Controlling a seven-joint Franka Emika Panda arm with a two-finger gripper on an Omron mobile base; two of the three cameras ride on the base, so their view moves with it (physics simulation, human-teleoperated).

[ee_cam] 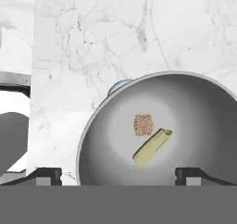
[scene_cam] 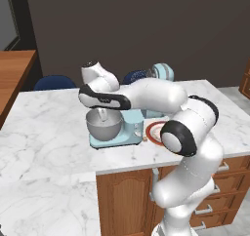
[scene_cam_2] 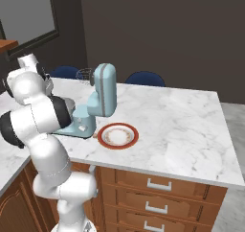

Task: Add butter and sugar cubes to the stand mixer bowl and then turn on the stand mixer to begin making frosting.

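You had the end effector (ee_cam: 118, 174) poised right above the bowl (ee_cam: 194, 98), looking straight down into it. Its two dark fingertips (ee_cam: 44, 174) stood far apart at the bottom of the hand view, one at each side of the bowl's width, with nothing between them: the jaws were wide and empty.

Inside the bowl you could see two things lying on the grey bottom. A single tan sugar cube (ee_cam: 143, 124) sat near the middle, and just beside it, down and to the right in that view, lay the butter (ee_cam: 152, 147), a pale yellowish stick lying at an angle. Whether the two touched, you could not tell; they were very close.

From the left base view, the arm reached across the table (scene_cam: 44, 132) with the hand hanging over the bowl (scene_cam: 103, 127), which stood on the flat base of the light blue mixer (scene_cam: 129, 130). The mixer's head was tilted up and back, clear of the bowl, with the wire whisk (scene_cam_2: 85, 75) sticking out at its front in the right base view.

Just beside the mixer (scene_cam_2: 101, 99) on the marble lay a white plate (scene_cam_2: 118, 135) with a red-orange rim, close to the table's front edge. Two blue chairs (scene_cam_2: 145, 78) stood behind the table on the far side.
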